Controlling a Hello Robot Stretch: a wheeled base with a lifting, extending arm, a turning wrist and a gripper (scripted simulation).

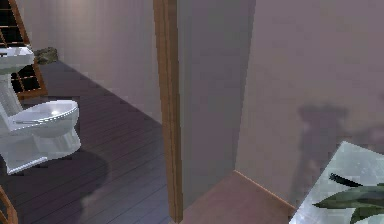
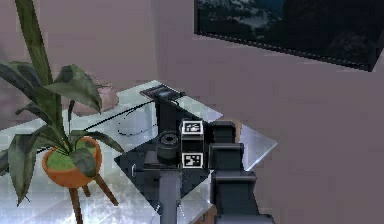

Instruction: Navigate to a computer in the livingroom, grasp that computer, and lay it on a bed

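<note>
Jaws at a glass counter [image 2: 246,141] beside a potted plant [image 2: 45,88].
The dark, flat computer [image 2: 162,92] lies near the counter's far edge. An orange pot [image 2: 72,163] at the left edge holds the plant. I cannot tell whether the jaws are apart, together or holding anything.

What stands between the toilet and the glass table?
In the forward view, a wooden door jamb and its wall end stand between the toilet and the glass table.

Forward view looks down past a door frame [image 1: 168,100]; both views share the near glass table [image 1: 345,162] [image 2: 255,145]
</note>
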